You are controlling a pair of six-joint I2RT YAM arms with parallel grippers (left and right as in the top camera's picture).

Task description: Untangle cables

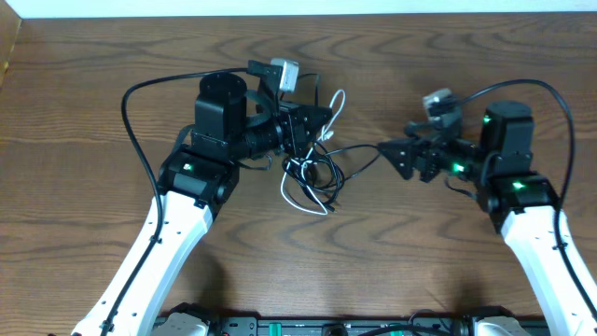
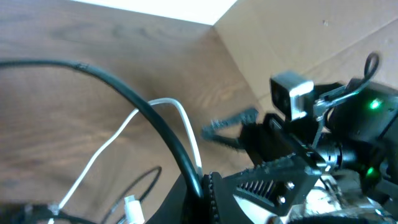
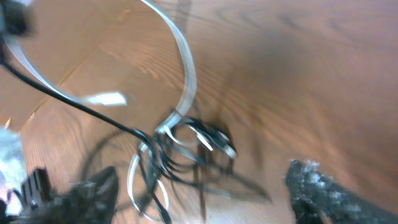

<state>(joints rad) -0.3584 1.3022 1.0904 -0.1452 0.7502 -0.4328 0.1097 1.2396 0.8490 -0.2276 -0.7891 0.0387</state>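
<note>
Brown wood-grain worktop (image 1: 84, 112), viewed from overhead and from both wrists. Left fingers (image 2: 273, 177) clenched on a black cable (image 2: 155, 118), with a white cable (image 2: 186, 127) arching just beyond it. Right fingers (image 3: 314, 186) released and spread wide, grasping nothing. Between the two sets of fingers, nearer the left pair, the tangled cables (image 1: 312, 177) hanging in loose loops above the wood. One black strand stretched from the tangle toward the right fingertips.
</note>
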